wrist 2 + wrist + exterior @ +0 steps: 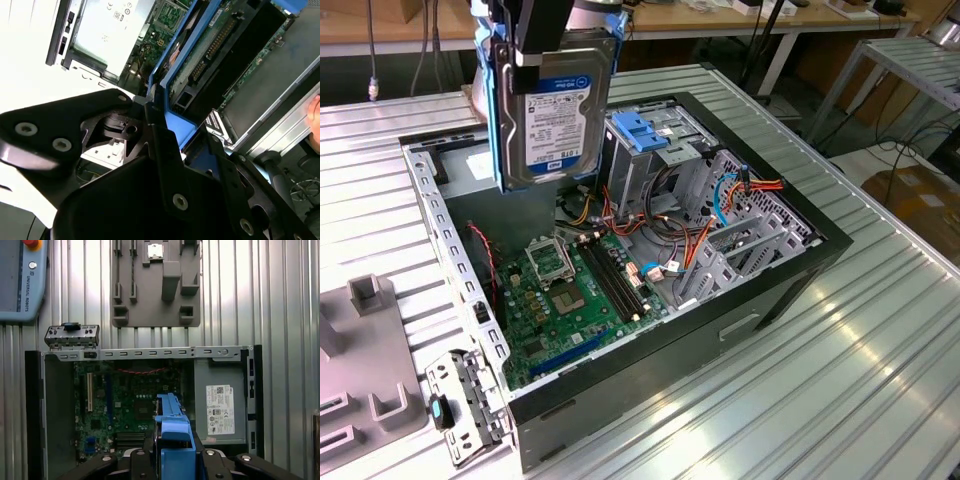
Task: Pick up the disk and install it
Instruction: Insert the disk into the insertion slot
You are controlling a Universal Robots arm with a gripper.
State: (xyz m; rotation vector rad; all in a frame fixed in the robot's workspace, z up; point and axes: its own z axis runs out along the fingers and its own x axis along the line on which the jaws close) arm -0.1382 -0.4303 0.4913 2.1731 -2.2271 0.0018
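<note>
One claw (542, 48) grips the disk (585, 65), label (560, 125) facing the exterior view.

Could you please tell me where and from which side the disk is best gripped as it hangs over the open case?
Probably by its upper short end, from above: the disk hangs upright, and its blue frame gives narrow edges to pinch, as the gripper does now. That leaves the lower end free to enter the case.

black gripper (533, 45) cut off by the exterior view's top edge, covering the top of the silver metal blue-framed disk (555, 120).
</note>
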